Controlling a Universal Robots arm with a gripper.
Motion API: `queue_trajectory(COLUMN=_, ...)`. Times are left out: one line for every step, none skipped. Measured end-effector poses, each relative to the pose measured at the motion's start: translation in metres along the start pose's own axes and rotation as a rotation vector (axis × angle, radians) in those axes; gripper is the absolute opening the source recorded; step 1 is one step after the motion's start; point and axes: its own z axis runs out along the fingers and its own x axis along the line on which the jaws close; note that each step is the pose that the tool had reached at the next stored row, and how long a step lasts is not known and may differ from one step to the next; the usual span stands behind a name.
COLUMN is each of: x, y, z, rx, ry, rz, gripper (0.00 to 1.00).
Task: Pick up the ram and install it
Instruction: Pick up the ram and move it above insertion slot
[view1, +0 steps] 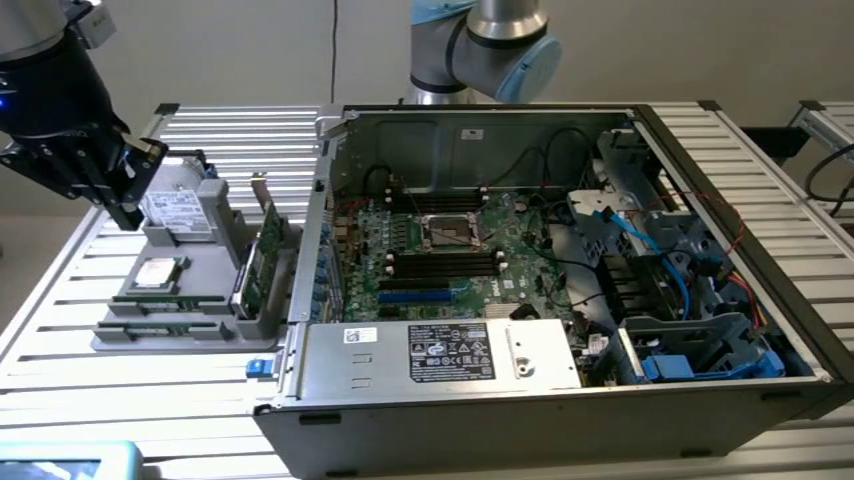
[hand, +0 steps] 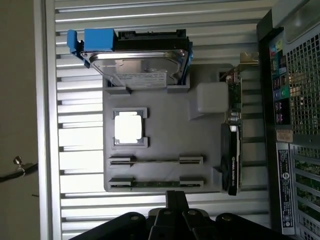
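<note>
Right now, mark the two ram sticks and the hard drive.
First ram stick (hand: 156, 161), wrist view, middle of its edge.
Second ram stick (hand: 156, 183), wrist view, middle of its edge.
Hard drive (hand: 140, 62), wrist view, metal cover.

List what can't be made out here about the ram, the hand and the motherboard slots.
- ram sticks: edge-on in the wrist view, so chips and labels are hidden. In the exterior view they are partly covered by holders of the grey tray.
- hand: cut off by the wrist view's edge.
- motherboard slots: too small in the exterior view to tell filled from empty.
</note>
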Motion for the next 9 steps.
queue_trajectory(x=0.0000, y=0.0000, z=0.0001, rx=0.0001, ry=0.0004, rz=-0.009, gripper=0.11)
queue_trajectory(x=0.0000, y=0.0000, z=0.0001, rx=0.0004, ry=0.0009, rz=-0.022, gripper=0.11)
queue_trajectory(x=0.0000, y=0.0000, z=0.0002, rx=0.0007, ry=0.0015, rz=-0.039, gripper=0.11)
queue_trajectory(x=0.0000, y=0.0000, z=0.0003, rx=0.0010, ry=0.0020, rz=-0.056, gripper=0.11)
queue_trajectory(x=0.0001, y=0.0000, z=0.0004, rx=0.0012, ry=0.0027, rz=-0.074, gripper=0.11)
queue_trajectory(x=0.0000, y=0.0001, z=0.0006, rx=0.0014, ry=0.0033, rz=-0.093, gripper=0.11)
queue_trajectory(x=0.0000, y=0.0001, z=0.0009, rx=0.0016, ry=0.0037, rz=-0.105, gripper=0.11)
queue_trajectory(x=0.0000, y=0.0001, z=0.0010, rx=0.0019, ry=0.0042, rz=-0.118, gripper=0.11)
queue_trajectory(x=0.0001, y=0.0001, z=0.0010, rx=0.0022, ry=0.0049, rz=-0.133, gripper=0.11)
